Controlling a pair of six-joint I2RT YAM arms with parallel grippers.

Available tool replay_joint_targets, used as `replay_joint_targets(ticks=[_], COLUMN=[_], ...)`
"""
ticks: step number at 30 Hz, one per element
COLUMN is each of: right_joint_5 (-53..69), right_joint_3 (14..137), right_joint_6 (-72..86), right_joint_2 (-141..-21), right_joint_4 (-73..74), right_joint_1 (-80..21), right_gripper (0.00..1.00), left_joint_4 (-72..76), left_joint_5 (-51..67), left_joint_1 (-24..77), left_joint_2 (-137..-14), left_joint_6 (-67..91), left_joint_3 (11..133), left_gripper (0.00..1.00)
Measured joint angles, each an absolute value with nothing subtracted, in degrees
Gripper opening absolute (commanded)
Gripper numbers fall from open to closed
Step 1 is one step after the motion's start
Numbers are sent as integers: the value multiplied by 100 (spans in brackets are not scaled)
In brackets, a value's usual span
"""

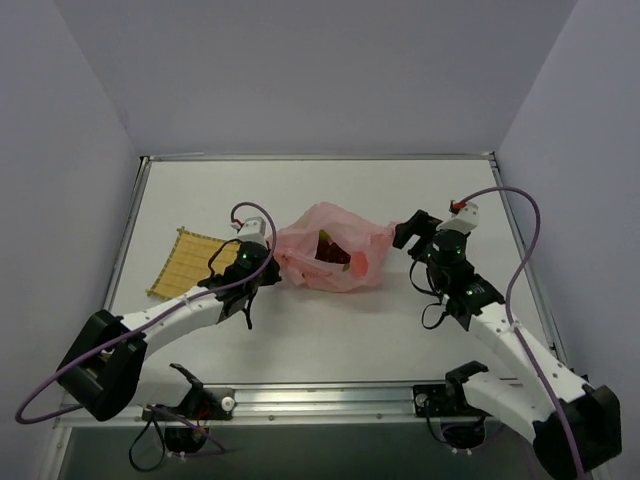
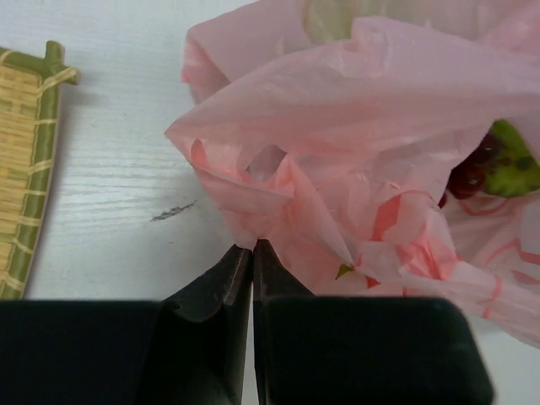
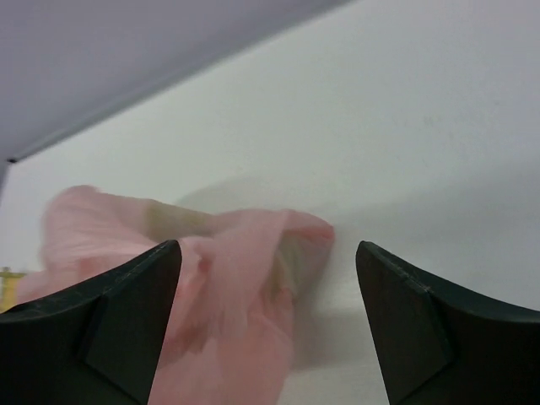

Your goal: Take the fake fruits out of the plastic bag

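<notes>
The left arm is stretched low from its base at the near left corner toward the middle of the table [image 1: 330, 335], with the wrist tipped downward. The left gripper [image 1: 270, 266] is set against the left edge of the plastic bag [image 1: 335, 262]. In the left wrist view its fingers [image 2: 211, 295] are pressed tightly together, and a thin fold of the pink film [image 2: 337, 126] is seen pinched at their tips.

The right arm is raised from the near right corner and bent at the elbow, with the forearm angled up and to the left. The right gripper [image 1: 404, 232] is held just beside the right end of the bag; whether the bag is touched cannot be told. In the right wrist view its fingers [image 3: 126, 329] are spread wide and nothing is held between them. The bag [image 3: 228, 278] is seen blurred beyond them, lying on the table.

The bag is crumpled at the centre of the table, between the two grippers, with its mouth turned upward. The fake fruits [image 1: 330, 250] are kept inside it. A dark red grape bunch [image 2: 468, 173] is seen through the opening, with a green piece [image 2: 513, 164] touching it. A reddish piece [image 1: 358, 264] is seen through the film on the right side. A yellow woven mat [image 1: 190, 262] is laid flat to the left of the bag, near the left gripper and apart from the bag.

Red printing [image 2: 396, 221] is carried on the film, but it is too crumpled to be read.
</notes>
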State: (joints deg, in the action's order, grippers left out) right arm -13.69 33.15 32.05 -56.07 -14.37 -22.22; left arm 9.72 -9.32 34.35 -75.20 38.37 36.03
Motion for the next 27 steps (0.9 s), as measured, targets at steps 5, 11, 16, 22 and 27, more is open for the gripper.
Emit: replay_joint_targets(ticks=[5,11,16,22,27], right_joint_5=[-1481,-1688,-1612,-1035,-1619], right_joint_3=[4099,4897,5557,6016,5769], right_joint_6=[3076,2840,2462,2215,2040], right_joint_2=[-4676,-4611,-5109,-6121,-7065], right_joint_4=[-825,-21,460,510,519], right_joint_1=[-2956,-4027,-4711,-5481,-5413], right_gripper=[84,81,46,61,87], left_joint_4=[1118,1122,1153,1151,1162], left_joint_5=[-989,-1083,-1175,-1264,-1341], left_joint_1=[3623,3863,3903,3903,3907], left_joint_2=[-7277,-7312,-7306,-7301,-7262], left_joint_6=[3924,3972,3992,3992,3992], left_joint_3=[3603,3597,3485,3409,3321], left_gripper=[2,2,2,2,2])
